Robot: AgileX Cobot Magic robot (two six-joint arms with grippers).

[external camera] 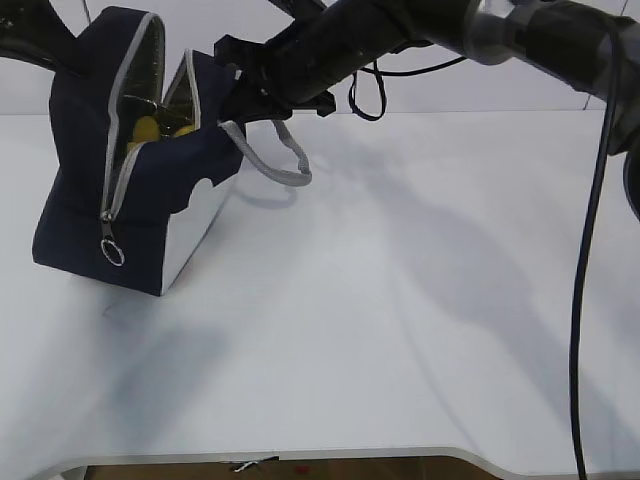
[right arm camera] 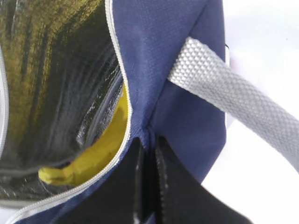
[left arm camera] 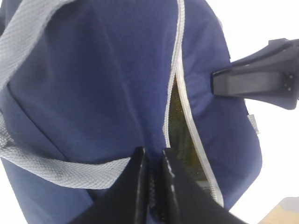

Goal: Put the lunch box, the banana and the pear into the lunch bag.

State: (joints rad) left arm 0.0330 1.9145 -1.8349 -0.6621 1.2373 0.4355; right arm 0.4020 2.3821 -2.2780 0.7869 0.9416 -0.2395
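Two grippers of mine were both pinched on the lunch bag [external camera: 130, 190], one on each side of its open mouth. My left gripper [left arm camera: 153, 175] had its fingers [left arm camera: 138, 186] drawn together on a fold of navy fabric right at the grey zipper edge, with the bag's body spreading away above and to the left of the fingertips and a grey strap [left arm camera: 65, 170] running just beside them on the left. My right gripper [right arm camera: 148, 158] was likewise clamped on the bag's rim, its two dark fingers [right arm camera: 135, 186] nearly touching with only the blue cloth between them; the other strap handle [right arm camera: 224, 88] passed up and to the right of it. Just to the left of my right fingertips, inside the silvery lining [right arm camera: 56, 70], lay the banana [right arm camera: 88, 158], its yellow curve pressed against the inner wall below the zipper edge. From the outside view, yellow fruit showed inside the opening, though I could not tell the pear from the banana there, and the lunch box was hidden from me. The bag was held up above the white table [external camera: 400, 330], its ring pull [external camera: 113, 252] hanging at the near end.
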